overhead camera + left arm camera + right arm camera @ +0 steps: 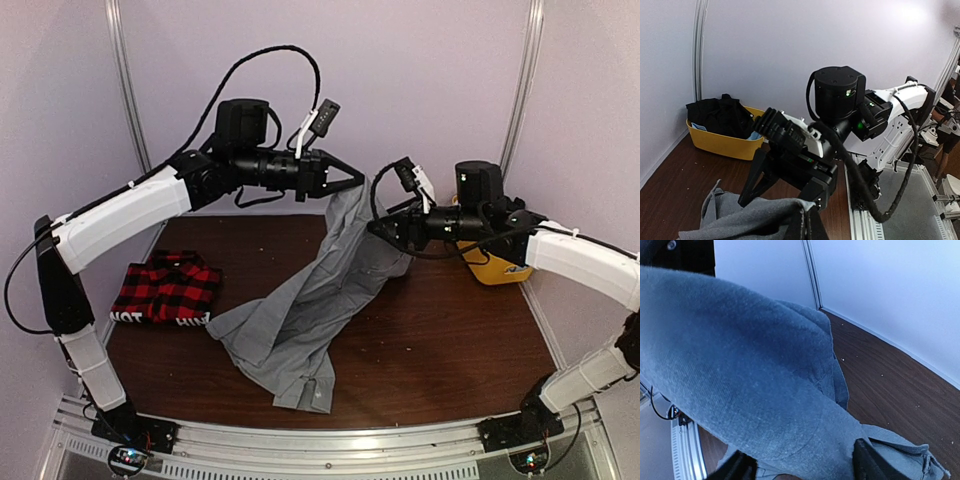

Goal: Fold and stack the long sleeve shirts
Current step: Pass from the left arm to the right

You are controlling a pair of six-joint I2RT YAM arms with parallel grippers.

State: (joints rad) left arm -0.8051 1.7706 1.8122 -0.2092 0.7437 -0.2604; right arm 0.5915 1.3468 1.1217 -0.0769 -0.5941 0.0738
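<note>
The grey long sleeve shirt (300, 320) hangs from my left gripper (358, 182), which is raised over the back of the table and shut on an upper edge of the cloth. The rest trails down onto the table in a loose heap. In the left wrist view the fingertips of the left gripper (808, 227) pinch the grey shirt (740, 220). My right gripper (378, 228) is at the hanging cloth just below. Its fingers stand apart, with the grey shirt (765, 380) draped between them at the right gripper (800, 465). The plaid shirt (165, 290) lies folded at the left.
A yellow bin (495, 268) stands at the back right behind the right arm. In the left wrist view the bin (720, 142) holds dark clothes (720, 115). White walls close the back and sides. A metal rail (320, 440) runs along the near edge.
</note>
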